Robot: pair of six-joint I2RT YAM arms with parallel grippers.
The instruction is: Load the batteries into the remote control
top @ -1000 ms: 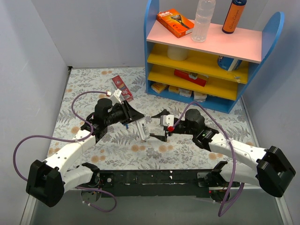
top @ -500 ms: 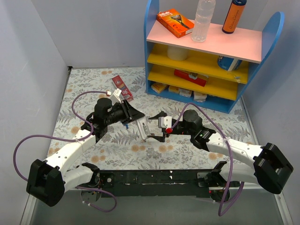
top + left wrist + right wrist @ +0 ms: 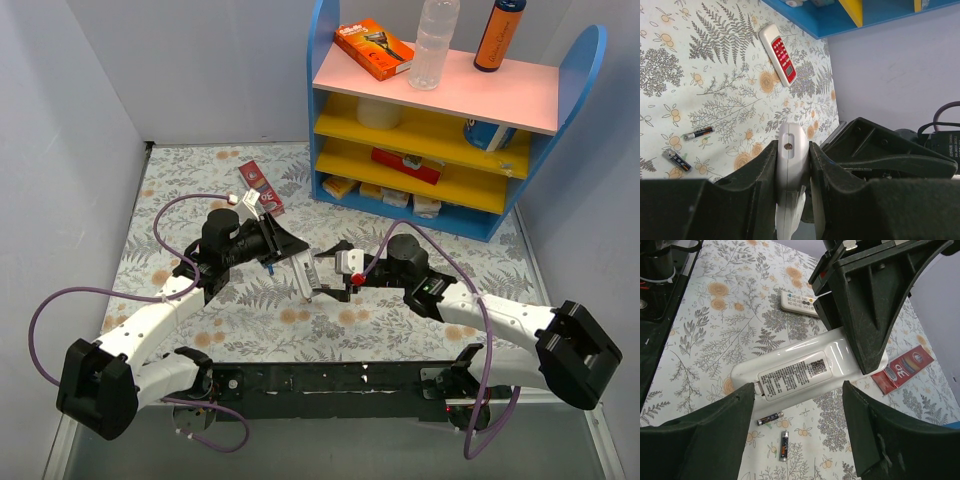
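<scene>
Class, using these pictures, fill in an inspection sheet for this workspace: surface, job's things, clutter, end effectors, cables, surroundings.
Surface: floral-print cloth, lying flat.
Job's things: white remote held off the cloth, label side towards the right wrist camera; two batteries lying loose on the cloth.
Clutter: red-faced remote; white remote with grey keys.
End effectors: left end effector shut on the white remote; right end effector open at the remote's free end.
Cables: purple cables looping off both arms.
Surroundings: blue shelf unit holding an orange box, a clear bottle and an orange bottle; grey walls.
</scene>
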